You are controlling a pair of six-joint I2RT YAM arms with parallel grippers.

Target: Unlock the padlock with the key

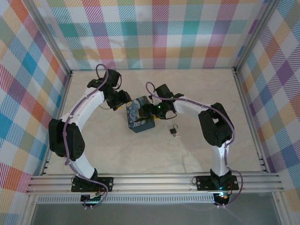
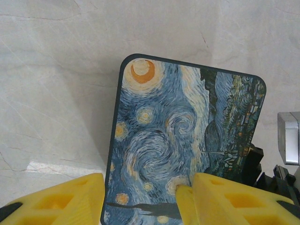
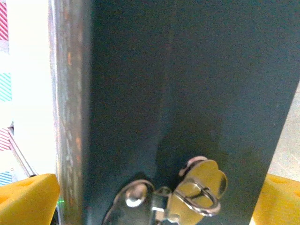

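We're looking down from above, and the blue tin with the swirly yellow print sits near the middle of the table. Both arms curl in on it. The left gripper is at the tin's 10 o'clock and the right gripper is tight against its 2 o'clock side. Out at the tin's 4 o'clock, apart from it, a small dark-and-pale object lies on the bare table. It's the padlock.

On the left wrist camera the left gripper has its yellow jaws part open. One fingertip is over the printed lid of the tin. The other is at the lid's 7 o'clock edge, and we can't tell whether either touches.

Over on the right wrist view the right gripper is wide open, with a yellow finger in each bottom corner. The tin's dark wall stands close in front of it. And there's the tin's clasp! It's a tiny silver heart-shaped piece with a thin loop, hanging on that wall at 5 o'clock in the frame, just beside a small silver ring. It lies between the two fingers, and neither touches it.
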